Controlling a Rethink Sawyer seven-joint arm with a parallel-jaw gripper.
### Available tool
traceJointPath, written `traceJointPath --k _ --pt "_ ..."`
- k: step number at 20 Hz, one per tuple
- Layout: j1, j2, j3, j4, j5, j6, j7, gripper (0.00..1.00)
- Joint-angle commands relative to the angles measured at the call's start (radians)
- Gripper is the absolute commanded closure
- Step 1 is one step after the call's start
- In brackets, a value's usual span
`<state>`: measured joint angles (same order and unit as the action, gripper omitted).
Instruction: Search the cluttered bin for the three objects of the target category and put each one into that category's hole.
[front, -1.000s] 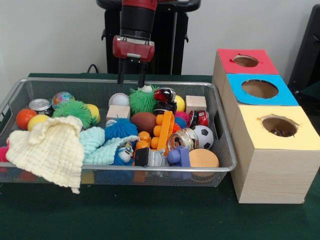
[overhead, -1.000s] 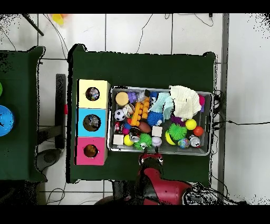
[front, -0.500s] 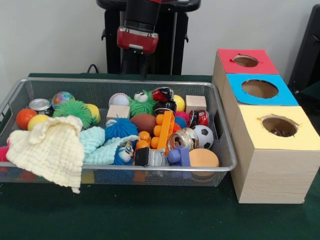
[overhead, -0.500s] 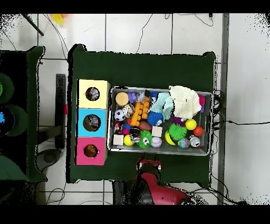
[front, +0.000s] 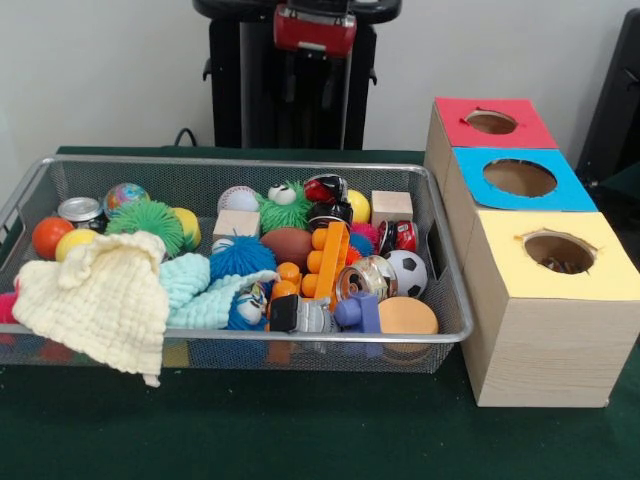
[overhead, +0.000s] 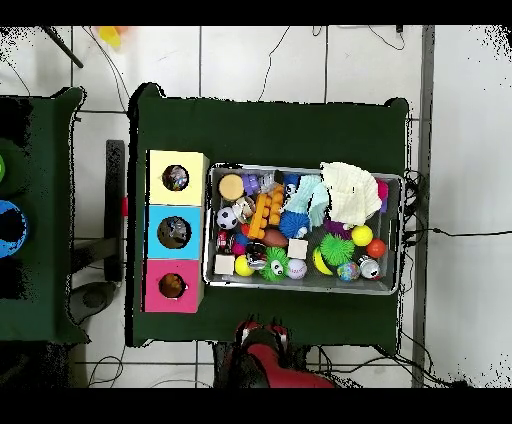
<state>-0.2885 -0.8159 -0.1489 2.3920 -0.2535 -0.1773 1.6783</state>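
The wire mesh bin (front: 240, 161) lies on the green table, full of toys; it also shows in the overhead view (overhead: 300, 290). No dotted white wrapper or light-blue packet shows among them. My gripper (front: 316, 62) hangs high in front of the black pedestal, behind the bin's far edge and clear of it. In the overhead view my gripper (overhead: 262, 331) is off the bin, near the table's edge by the base. I see nothing in it. Something pale and speckled shows inside the yellow box's hole (overhead: 175, 178); I cannot tell what it is.
The red box (front: 455, 115), blue box (front: 470, 165) and yellow box (front: 500, 275) stand in a row right of the bin. A cream waffle cloth (front: 100, 300) hangs over the bin's front left rim, with a mint cloth (front: 190, 285) beside it. Balls, cans and blocks fill the rest.
My gripper has risen from just above the green spiky ball at the bin's far side and drawn back toward the pedestal. The green ball has settled lower in the bin.
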Motion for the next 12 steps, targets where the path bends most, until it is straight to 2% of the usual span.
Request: traceJointPath --k 1,6,12 --pt "-0.054 -0.175 0.211 -0.069 0.123 0.262 0.18 0.0" --pt "-0.077 -0.152 0.232 -0.094 0.131 0.236 0.177 0.0" --pt "-0.099 -0.077 0.25 -0.106 0.119 0.167 0.171 0.0"
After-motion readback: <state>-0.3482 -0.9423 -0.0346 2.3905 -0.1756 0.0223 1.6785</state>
